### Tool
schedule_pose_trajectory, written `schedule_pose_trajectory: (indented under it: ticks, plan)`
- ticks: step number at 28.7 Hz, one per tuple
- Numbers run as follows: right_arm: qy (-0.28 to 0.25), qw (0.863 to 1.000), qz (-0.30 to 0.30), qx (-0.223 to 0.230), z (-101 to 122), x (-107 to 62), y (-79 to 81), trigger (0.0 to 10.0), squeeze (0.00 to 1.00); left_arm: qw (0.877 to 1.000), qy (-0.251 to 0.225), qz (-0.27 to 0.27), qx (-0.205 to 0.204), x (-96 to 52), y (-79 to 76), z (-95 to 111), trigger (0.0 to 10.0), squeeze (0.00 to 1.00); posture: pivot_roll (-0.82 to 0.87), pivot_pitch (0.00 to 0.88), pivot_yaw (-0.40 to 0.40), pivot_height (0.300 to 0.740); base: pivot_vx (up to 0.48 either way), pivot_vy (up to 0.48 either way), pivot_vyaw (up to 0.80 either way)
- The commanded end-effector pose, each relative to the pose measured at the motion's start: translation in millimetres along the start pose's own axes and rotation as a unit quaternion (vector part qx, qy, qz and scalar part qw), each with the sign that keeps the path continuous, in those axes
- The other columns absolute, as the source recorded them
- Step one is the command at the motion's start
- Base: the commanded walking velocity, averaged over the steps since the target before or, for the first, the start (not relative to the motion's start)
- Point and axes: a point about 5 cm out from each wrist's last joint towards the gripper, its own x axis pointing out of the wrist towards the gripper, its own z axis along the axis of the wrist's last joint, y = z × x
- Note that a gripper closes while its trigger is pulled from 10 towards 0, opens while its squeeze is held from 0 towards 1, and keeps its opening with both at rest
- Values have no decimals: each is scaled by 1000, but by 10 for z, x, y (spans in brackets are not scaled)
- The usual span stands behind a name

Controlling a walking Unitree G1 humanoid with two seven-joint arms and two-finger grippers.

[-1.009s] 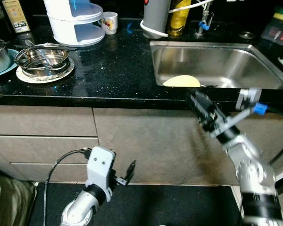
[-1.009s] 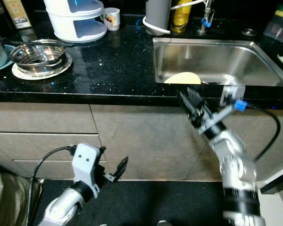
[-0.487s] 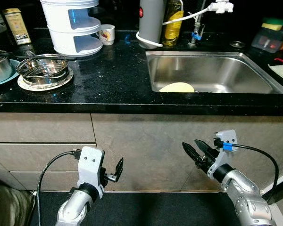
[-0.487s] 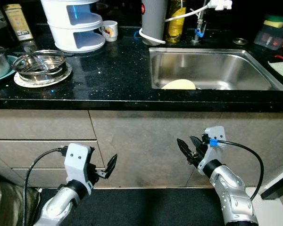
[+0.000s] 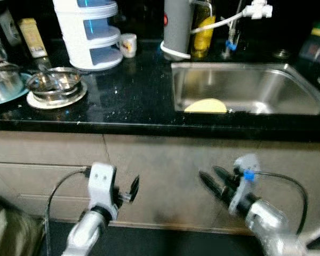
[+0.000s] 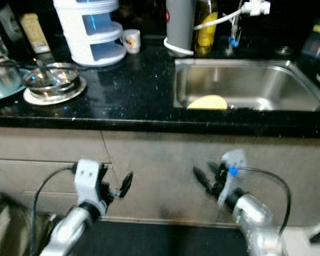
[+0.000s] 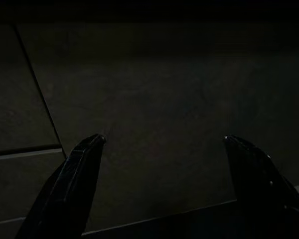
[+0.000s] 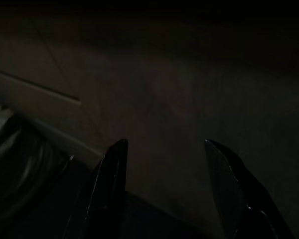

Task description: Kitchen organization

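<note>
The jaws of both grippers are spread and hold nothing. The left gripper (image 5: 132,188) and the right gripper (image 5: 212,180) hang low in front of the grey cabinet doors (image 5: 165,176), well below the black table (image 5: 128,90). On the table, a steel bowl (image 5: 55,81) sits on a white plate (image 5: 74,98) at the left, near a white tiered container (image 5: 89,32) and a small mug (image 5: 128,45). A pale yellow plate (image 5: 206,106) lies in the steel sink (image 5: 288,80). The head views are blurred. Judging from this, no item is chosen yet; a good next move would be to steady the body, raise one arm above the table edge, and approach the chosen dish from above with jaws wide.
</note>
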Motion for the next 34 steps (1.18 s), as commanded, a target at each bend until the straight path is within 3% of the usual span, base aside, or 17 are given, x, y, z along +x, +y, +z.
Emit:
schedule_pose_trajectory:
  ticks: [1,6,10,14,20,29,34]
  plan:
    - [0,1000,17,-12,-19,36,91,10000,0,1000,1,-4,-3,16,37,-32,10000,0,81,0,-20,736,0,0,0]
    - [-6,1000,4,-23,-78,94,105,10000,0,1000,8,-18,3,104,43,-76,10000,0,68,0,-6,736,0,0,0]
    - [-7,1000,-15,-9,-115,109,35,10000,0,1000,9,-24,-1,176,74,-94,10000,0,57,0,1,736,0,0,0]
    - [18,998,-52,-27,-212,116,-75,10000,0,999,17,-21,-33,271,157,-142,10000,0,53,0,0,736,0,0,0]
    - [17,993,-111,-32,-261,97,-190,10000,0,999,26,-27,-37,367,176,-180,10000,0,37,0,17,736,0,0,0]
    - [21,982,-176,-64,-323,3,-228,10000,0,999,22,-25,-2,195,255,-218,10000,0,63,0,-3,736,0,0,0]
    - [21,975,-209,-70,-326,28,-309,10000,0,999,22,-26,20,236,273,-243,10000,0,57,0,-8,736,0,0,0]
